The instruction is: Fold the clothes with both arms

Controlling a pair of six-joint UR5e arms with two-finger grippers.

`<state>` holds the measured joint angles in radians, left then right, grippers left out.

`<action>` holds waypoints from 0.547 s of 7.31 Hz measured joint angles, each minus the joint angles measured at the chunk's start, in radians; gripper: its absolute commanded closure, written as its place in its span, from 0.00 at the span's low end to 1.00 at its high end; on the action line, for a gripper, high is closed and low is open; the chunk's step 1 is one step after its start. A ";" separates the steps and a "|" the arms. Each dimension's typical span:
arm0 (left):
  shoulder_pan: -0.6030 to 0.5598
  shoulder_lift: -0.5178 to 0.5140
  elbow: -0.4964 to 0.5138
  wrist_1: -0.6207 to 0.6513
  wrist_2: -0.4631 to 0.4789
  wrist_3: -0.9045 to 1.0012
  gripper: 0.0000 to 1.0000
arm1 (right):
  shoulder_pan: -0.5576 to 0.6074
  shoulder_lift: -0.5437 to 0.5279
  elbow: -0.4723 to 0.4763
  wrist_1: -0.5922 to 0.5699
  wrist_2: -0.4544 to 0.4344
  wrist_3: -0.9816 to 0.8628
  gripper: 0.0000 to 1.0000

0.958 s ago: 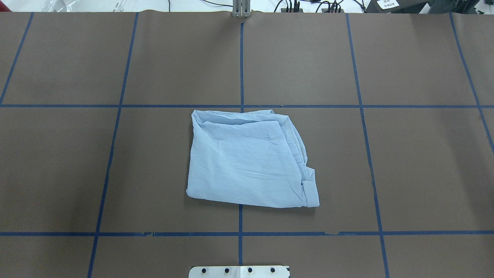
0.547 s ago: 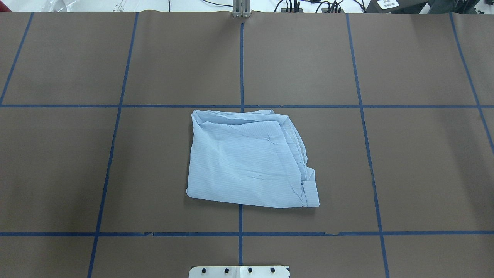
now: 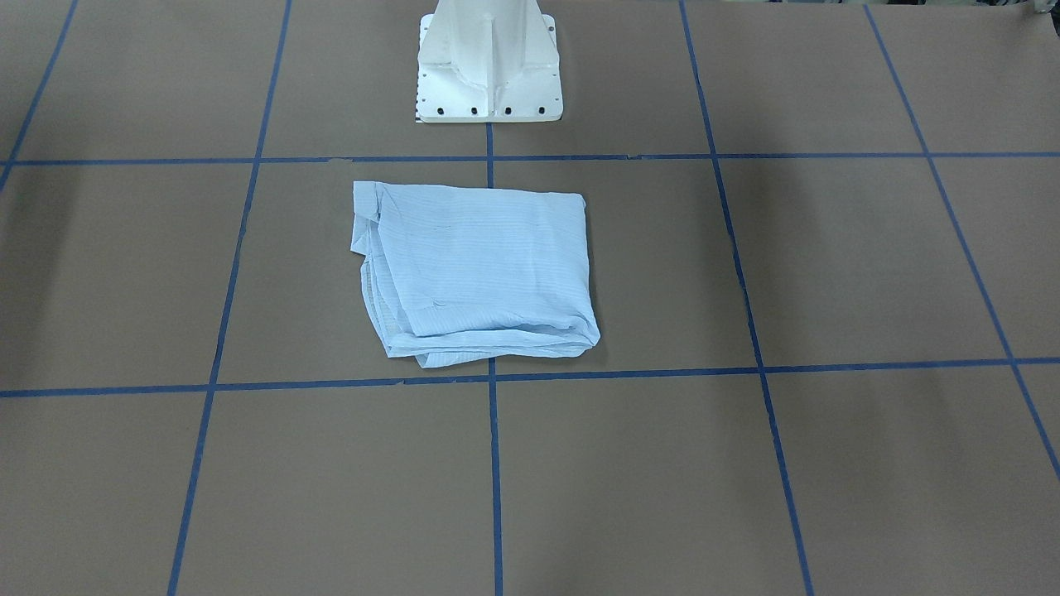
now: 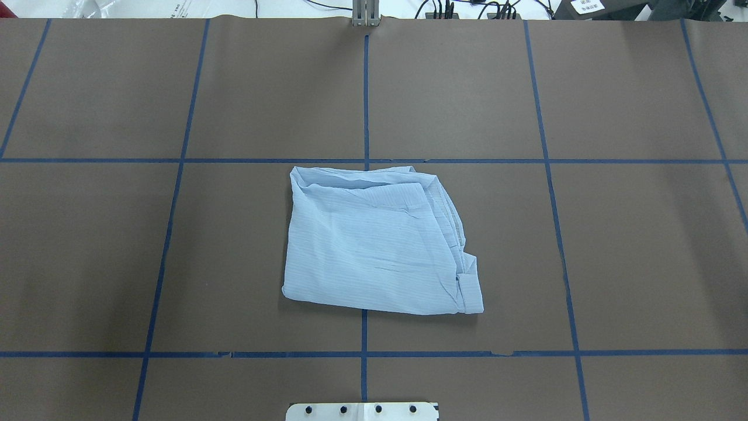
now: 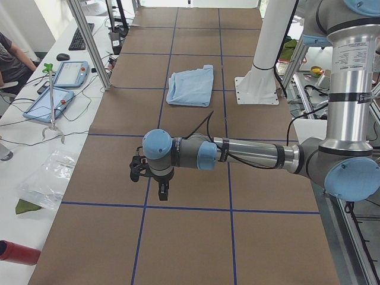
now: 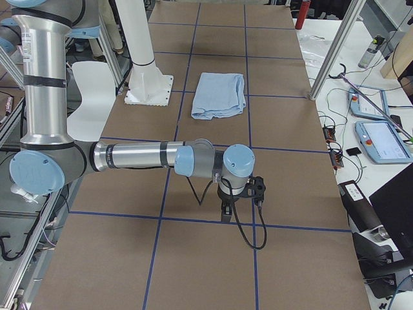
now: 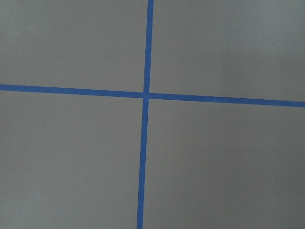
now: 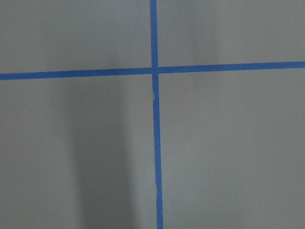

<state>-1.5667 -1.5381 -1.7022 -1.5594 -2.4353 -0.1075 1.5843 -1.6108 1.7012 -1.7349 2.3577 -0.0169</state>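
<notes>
You have the thin, light blue, finely striped shirt (image 4: 374, 245) folded into a rough rectangle, lying flat at the middle of the table. Its layered edges bunch along the robot's right side. The silver-grey jointed left arm (image 5: 249, 154) and right arm (image 6: 135, 156) reach out level, high above the table, well apart from the shirt.

Blue tape lines (image 4: 366, 99) grid the brown table (image 4: 456, 93); a tablet (image 5: 73, 73) lies on a side bench (image 5: 18, 138).
</notes>
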 measured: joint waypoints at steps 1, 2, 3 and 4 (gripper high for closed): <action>0.000 0.006 0.000 -0.017 0.010 0.004 0.01 | 0.000 0.000 0.000 0.000 0.000 0.000 0.00; 0.000 0.019 0.002 -0.040 0.030 0.027 0.01 | 0.000 0.000 0.000 0.000 0.000 -0.001 0.00; 0.001 0.033 0.007 -0.060 0.047 0.063 0.01 | 0.000 0.000 0.000 0.000 0.000 0.000 0.00; 0.001 0.038 0.011 -0.068 0.055 0.081 0.01 | 0.000 0.000 0.000 0.000 0.000 0.000 0.00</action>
<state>-1.5653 -1.5001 -1.6913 -1.6272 -2.3807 -0.0261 1.5846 -1.6107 1.7011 -1.7349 2.3577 -0.0171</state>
